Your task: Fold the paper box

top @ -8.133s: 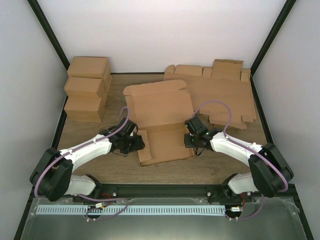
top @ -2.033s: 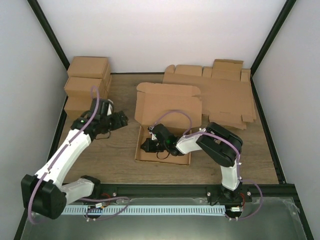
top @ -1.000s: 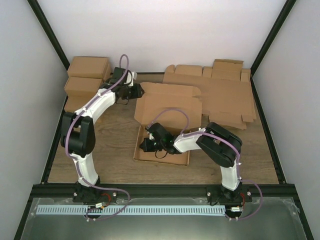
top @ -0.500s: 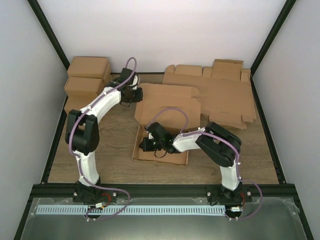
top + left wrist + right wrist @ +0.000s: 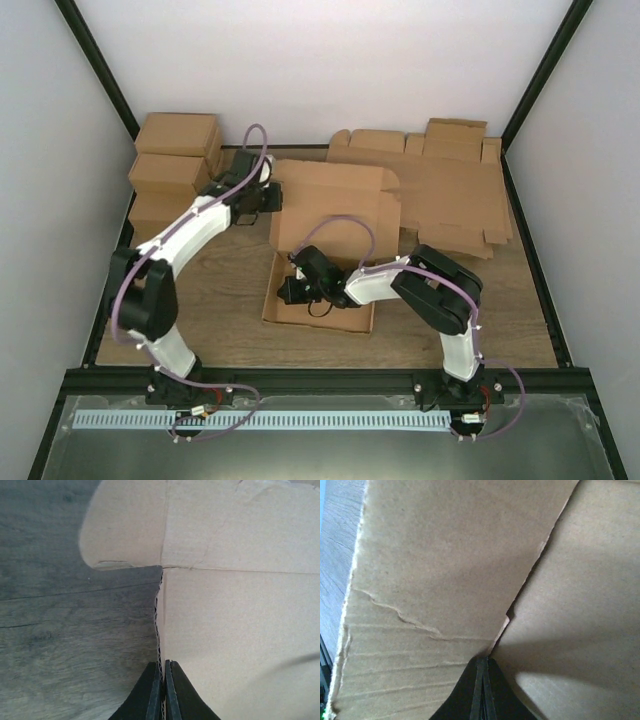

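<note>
Your left pincer point(image 5: 162, 665) is clamped on the paper box point(image 5: 338, 212). In the wrist view the two black fingers point(image 5: 149, 696) are drawn together with the raw corrugated edge of a tall panel running up from between them. Just beyond the tips, that edge meets a crease. A rounded flap branches off above the crease to the pincer's left, and bare counter point(image 5: 65, 630) lies on that same side. To the pincer's right there is only the broad, plain face of the panel.

Your right pincer point(image 5: 482, 660) is also closed on the box, with its fingers pressed to a thin sliver where two cardboard layers meet. A lit panel with a wrinkled, torn-looking surface spreads ahead and to its left, and a shaded panel lies to its right (the gap between the two runs diagonally away from the tips).

From above, the box sits mid-counter with both pincers at its left side. Its large back panel stands tilted up on the far side, gripped at its left edge by the left pincer, and the shallow tray part lies nearer the arm bases. The right arm is folded across so that its pincer sits at the tray's left wall, with the tray floor under its wrist.

Behind the left pincer and to its left is a pile of folded boxes point(image 5: 175, 172). Far to its right, past the raised panel, lies a sheaf of flat blanks point(image 5: 450, 190).
</note>
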`<state>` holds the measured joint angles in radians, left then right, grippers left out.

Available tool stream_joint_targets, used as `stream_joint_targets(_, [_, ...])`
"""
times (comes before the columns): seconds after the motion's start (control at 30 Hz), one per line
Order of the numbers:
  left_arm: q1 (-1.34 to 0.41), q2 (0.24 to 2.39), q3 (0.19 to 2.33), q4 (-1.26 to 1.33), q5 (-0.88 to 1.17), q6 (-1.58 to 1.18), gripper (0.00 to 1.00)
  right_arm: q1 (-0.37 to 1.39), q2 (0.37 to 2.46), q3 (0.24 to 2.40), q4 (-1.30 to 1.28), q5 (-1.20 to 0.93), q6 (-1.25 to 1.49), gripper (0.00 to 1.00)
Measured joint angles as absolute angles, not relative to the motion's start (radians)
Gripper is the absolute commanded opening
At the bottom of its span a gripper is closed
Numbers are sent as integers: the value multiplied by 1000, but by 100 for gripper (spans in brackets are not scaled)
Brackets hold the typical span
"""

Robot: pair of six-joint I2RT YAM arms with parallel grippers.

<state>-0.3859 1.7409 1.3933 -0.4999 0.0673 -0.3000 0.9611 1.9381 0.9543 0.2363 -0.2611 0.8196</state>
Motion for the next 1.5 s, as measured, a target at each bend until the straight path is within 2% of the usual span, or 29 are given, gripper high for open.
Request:
stream_joint_targets(0.4, [-460, 1235, 836, -109, -23, -420, 4, 966, 1924, 954, 229, -229, 802, 1])
stream_joint_targets(0.6, [-565, 1069, 653, 16, -150, -519, 4, 979, 1917, 952, 217, -192, 786, 1])
stream_joint_targets(1.07, [-840, 851, 418, 152, -447, -675, 4, 1013, 1878, 892, 239, -122, 778, 1])
stream_joint_targets(1.3, [-921, 882, 414, 184, -545, -732, 4, 1028, 1872, 867, 282, -87, 778, 1])
stream_joint_targets(1.5, [-931, 939, 471, 146, -616, -654, 4, 1031, 1875, 873, 292, -54, 773, 1])
